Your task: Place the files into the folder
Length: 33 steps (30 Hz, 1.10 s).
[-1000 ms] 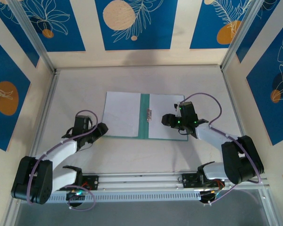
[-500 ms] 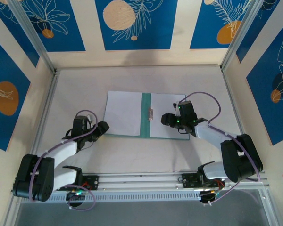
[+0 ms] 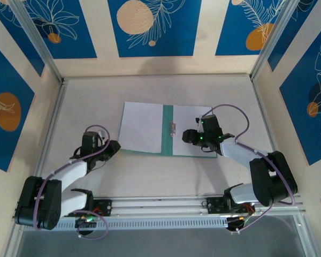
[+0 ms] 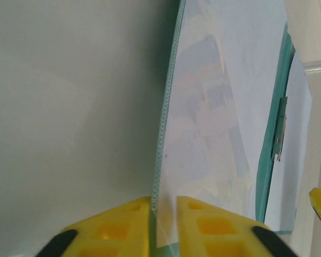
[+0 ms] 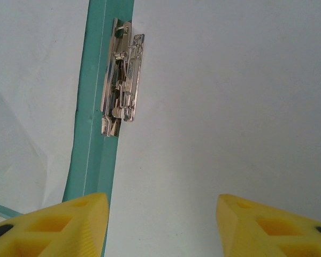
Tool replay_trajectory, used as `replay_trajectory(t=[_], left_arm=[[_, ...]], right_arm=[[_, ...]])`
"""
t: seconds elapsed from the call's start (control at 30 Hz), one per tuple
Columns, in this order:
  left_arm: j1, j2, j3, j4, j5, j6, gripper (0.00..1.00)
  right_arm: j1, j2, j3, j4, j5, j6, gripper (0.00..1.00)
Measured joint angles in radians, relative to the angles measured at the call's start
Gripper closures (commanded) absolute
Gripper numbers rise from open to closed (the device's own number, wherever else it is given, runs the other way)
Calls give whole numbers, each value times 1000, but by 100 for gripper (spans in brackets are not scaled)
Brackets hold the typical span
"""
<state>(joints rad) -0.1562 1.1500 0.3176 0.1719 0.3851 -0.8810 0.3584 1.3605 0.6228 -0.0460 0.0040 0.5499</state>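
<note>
Folder (image 3: 168,130) lies open on the table (image 3: 150,176), its left leaf raised a little at the left gripper, both teal leaves spread, the metal clip (image 3: 174,128) upright along the spine.

Contents: one white sheet on each leaf. Left file (image 3: 142,127) lies left of the clip and covers nearly the whole leaf. Right file (image 3: 188,118) lies right of the clip, its inner edge just under it. Only the right sheet's inner edge sits under the clip (the wrist view shows the clip (image 5: 122,85) overlapping the edge of the right file (image 5: 230,96)).

Left gripper (image 3: 116,145): well left of the clip and nearer the arm bases, at the near-left corner of the folder. Wrist view: yellow fingers (image 4: 203,217) clenched on the leaf's ribbed edge (image 4: 168,107), with the left file (image 4: 214,107) lying on that leaf.

Right gripper (image 3: 186,137): just right of the clip, over the right file. Jaws spread wide, grasping nothing (image 5: 160,225).
</note>
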Motion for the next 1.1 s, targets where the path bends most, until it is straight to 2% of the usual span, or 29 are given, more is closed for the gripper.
replay_trajectory(t=[0.13, 0.33, 0.53, 0.83, 1.1], left_arm=[[0, -43, 0, -4, 1, 0, 100], [1, -116, 22, -65, 3, 27, 100], [2, -229, 99, -201, -25, 74, 100], [2, -375, 313, -497, -153, 225, 100], [2, -336, 554, -721, -194, 406, 100]], right_arm=[[3, 0, 0, 0, 6, 0, 44], [11, -21, 0, 1, 23, -7, 44], [14, -92, -5, 10, 48, -11, 44], [14, -121, -29, 24, 72, -11, 44], [14, -115, -29, 24, 75, -11, 44]])
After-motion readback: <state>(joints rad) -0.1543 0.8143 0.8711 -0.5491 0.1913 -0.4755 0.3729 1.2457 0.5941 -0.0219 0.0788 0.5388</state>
